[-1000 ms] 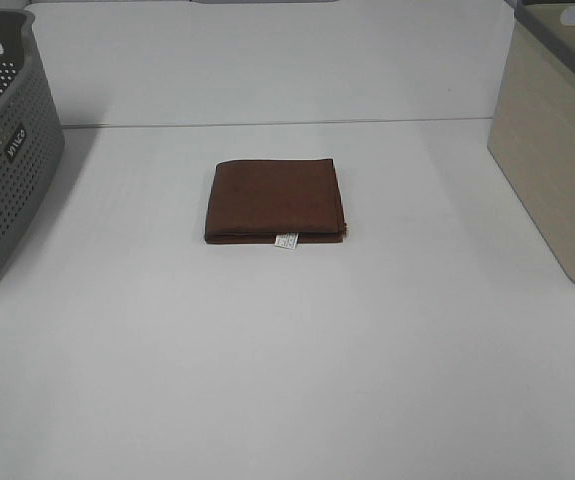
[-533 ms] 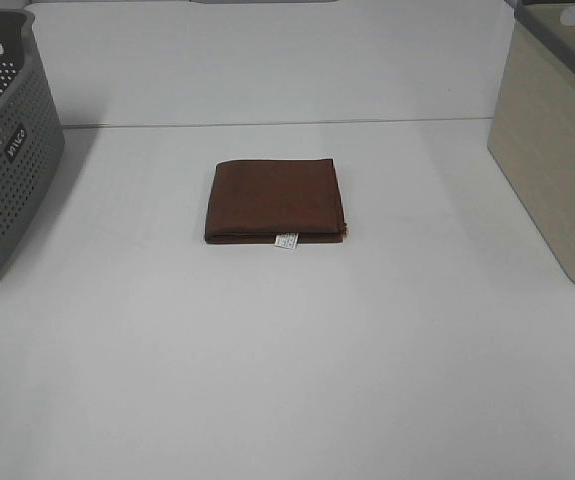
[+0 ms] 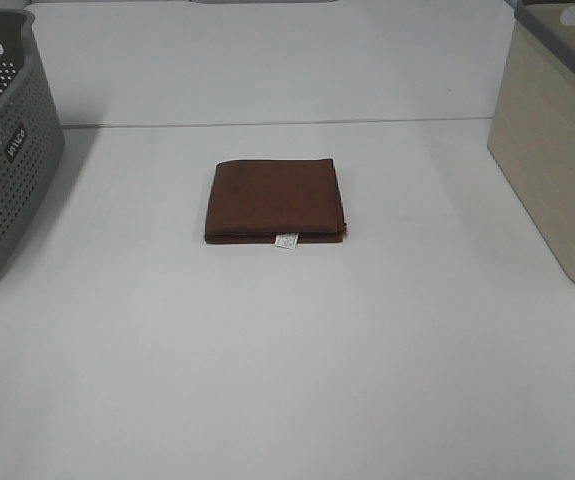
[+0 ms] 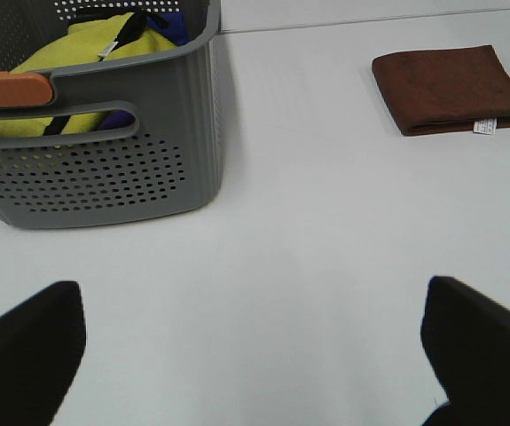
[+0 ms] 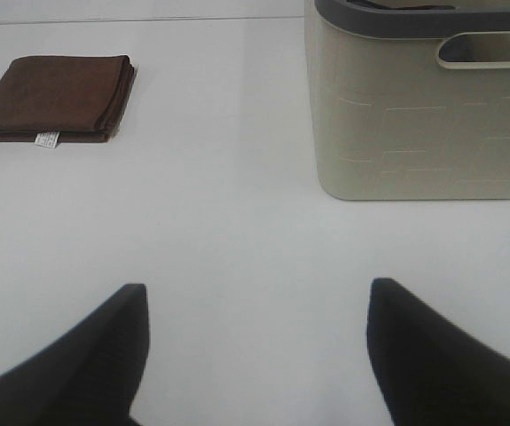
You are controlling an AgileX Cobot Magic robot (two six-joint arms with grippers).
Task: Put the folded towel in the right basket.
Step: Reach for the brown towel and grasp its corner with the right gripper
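A brown folded towel [image 3: 275,200] with a small white tag lies flat at the middle of the white table. It also shows in the left wrist view [image 4: 452,89] and the right wrist view [image 5: 55,98]. The right basket [image 3: 559,140] is beige with a grey rim, at the table's right edge; it also shows in the right wrist view [image 5: 423,98]. My left gripper [image 4: 255,342] is open and empty, well short of the towel. My right gripper [image 5: 255,342] is open and empty, between towel and basket, short of both. Neither gripper shows in the exterior view.
A grey perforated basket [image 3: 2,150] stands at the table's left edge. In the left wrist view this basket [image 4: 104,169] holds yellow and blue cloth and has an orange handle piece.
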